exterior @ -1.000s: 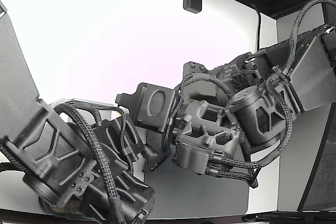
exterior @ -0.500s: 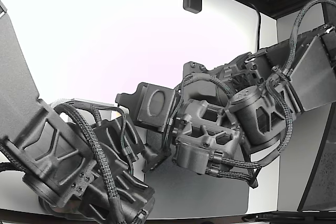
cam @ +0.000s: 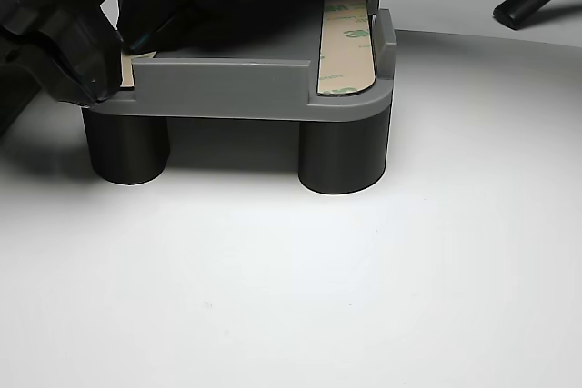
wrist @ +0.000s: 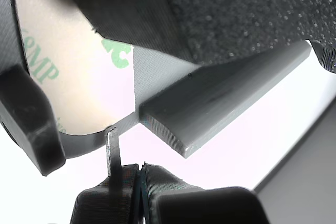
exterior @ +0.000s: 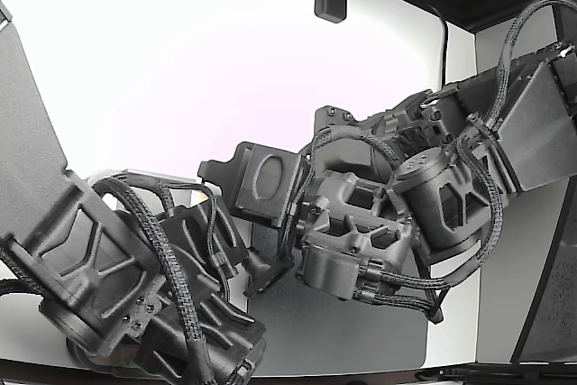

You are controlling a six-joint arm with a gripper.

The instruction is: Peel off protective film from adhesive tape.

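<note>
Crowding the exterior view are two dark arms (exterior: pixel 361 232) over a white table (exterior: pixel 162 69); neither the gripper nor the tape shows there, so this view tells nothing of the grasp.

Wrist view: the gripper (wrist: pixel 140 184) has its jaws pressed together, with a thin grey blade standing out along one finger. That blade's tip just reaches the flat edge of the film (wrist: pixel 79 82), a pale sheet with green print, lying just beyond the gripper and beside a grey fixture (wrist: pixel 220 98). The jaws have no film between them.

Other view: the fixture (cam: pixel 236 88) stands on dark round legs on the table (cam: pixel 364 297). A strip of tape (cam: pixel 346 43) with its printed film lies on top along the right side; dark arm parts hide the left and far parts.

Judged from this, the step in hand is the start of the peel, corner not yet gripped and film still all down. Next calls for a steady pull away from the fixture, keeping the pinch so the tab does not slip or tear.
</note>
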